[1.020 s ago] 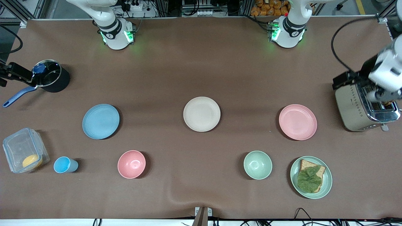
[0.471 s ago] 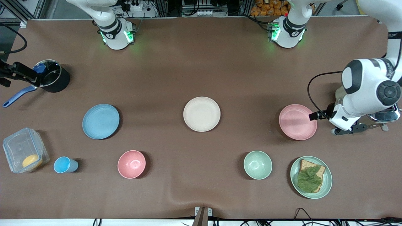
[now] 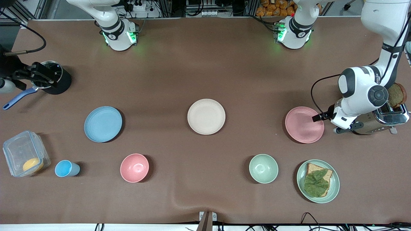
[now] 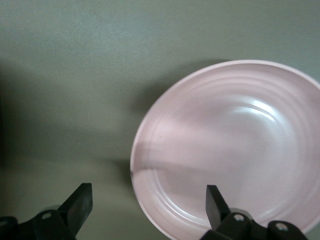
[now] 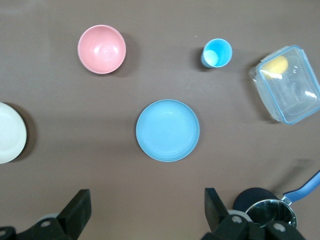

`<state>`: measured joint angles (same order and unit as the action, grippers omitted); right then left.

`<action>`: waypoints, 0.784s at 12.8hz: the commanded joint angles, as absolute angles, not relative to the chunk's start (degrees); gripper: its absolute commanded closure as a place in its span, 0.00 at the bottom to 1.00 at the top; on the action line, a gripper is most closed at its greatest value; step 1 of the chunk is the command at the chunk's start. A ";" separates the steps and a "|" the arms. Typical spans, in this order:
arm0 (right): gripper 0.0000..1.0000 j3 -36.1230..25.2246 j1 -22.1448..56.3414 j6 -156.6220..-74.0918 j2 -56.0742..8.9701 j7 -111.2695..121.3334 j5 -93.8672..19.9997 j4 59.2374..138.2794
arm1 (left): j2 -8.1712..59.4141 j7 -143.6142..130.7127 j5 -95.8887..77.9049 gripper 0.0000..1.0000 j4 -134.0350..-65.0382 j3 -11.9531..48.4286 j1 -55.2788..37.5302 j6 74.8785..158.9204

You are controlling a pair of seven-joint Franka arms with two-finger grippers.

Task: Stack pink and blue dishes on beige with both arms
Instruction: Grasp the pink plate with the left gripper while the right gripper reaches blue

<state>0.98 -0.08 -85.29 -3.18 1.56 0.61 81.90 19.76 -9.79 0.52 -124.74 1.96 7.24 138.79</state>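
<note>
My fingers (image 5: 75,210) hang spread to one side of the blue plate (image 5: 168,130) — pink bowl (image 5: 101,49), blue cup (image 5: 217,52) and clear box (image 5: 286,84) around it, beige plate (image 5: 11,132) apart — black pot (image 5: 267,212) beside me.

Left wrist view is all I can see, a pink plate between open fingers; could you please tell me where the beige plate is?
Observer: The beige plate lies mid-table, beside the pink plate, toward the right arm's end.
Operator: Thanks. And the blue plate?
Observer: The blue plate lies beside the beige one, nearer the right arm's end, with nothing on it.
Operator: Where is the right gripper?
Observer: The right gripper hangs by the black pot, fingers open, not over the blue plate.
</note>
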 commanded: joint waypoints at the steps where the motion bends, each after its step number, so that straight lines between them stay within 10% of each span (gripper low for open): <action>1: 0.00 0.35 -3.34 -85.08 -3.87 2.29 0.88 81.30 | 21.26 -9.40 1.84 0.00 -124.37 2.29 8.61 140.53; 4: 0.00 0.44 -2.55 -84.55 -5.96 2.29 1.06 82.52 | 22.76 -9.40 2.20 0.00 -124.37 2.37 9.76 142.38; 10: 0.00 0.44 -2.55 -82.27 -10.26 2.37 1.14 82.62 | 23.55 -9.40 2.11 0.56 -124.19 2.37 9.67 142.38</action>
<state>0.32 -2.73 -82.87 -7.08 2.58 0.61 83.26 22.93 -9.50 0.96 -124.62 2.02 9.20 141.73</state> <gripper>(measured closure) 0.000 0.405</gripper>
